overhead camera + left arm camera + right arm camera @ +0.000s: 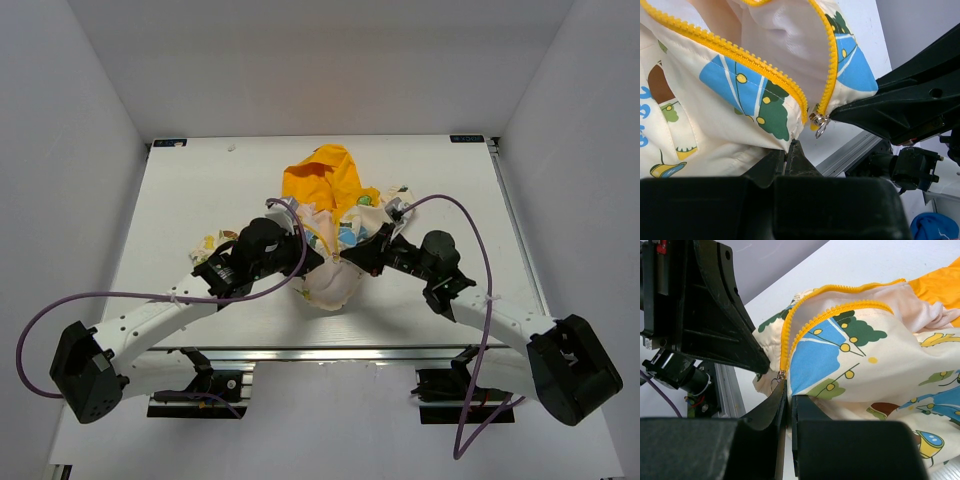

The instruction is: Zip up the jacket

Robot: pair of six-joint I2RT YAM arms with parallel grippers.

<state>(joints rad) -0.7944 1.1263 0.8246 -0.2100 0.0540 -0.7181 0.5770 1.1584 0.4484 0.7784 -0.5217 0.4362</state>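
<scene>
The jacket [335,215] lies bunched at the table's middle, yellow hood [325,178] at the far end and cream hem near me. My left gripper [312,262] is shut on the cloth beside the zipper's bottom end [789,147]. My right gripper [352,262] is shut on the cloth beside the zipper's bottom end [789,390]. The metal zipper slider [816,119] with its ring pull sits at the bottom of the zipper, between the two grippers; it also shows in the right wrist view [781,375]. Above it the two yellow tooth strips [740,52] spread apart, showing the lining.
The aluminium rail [320,353] runs along the table's near edge just behind the grippers. Purple cables [470,215] loop over both arms. A blue object [935,227] lies below the table edge. White walls enclose the table on three sides.
</scene>
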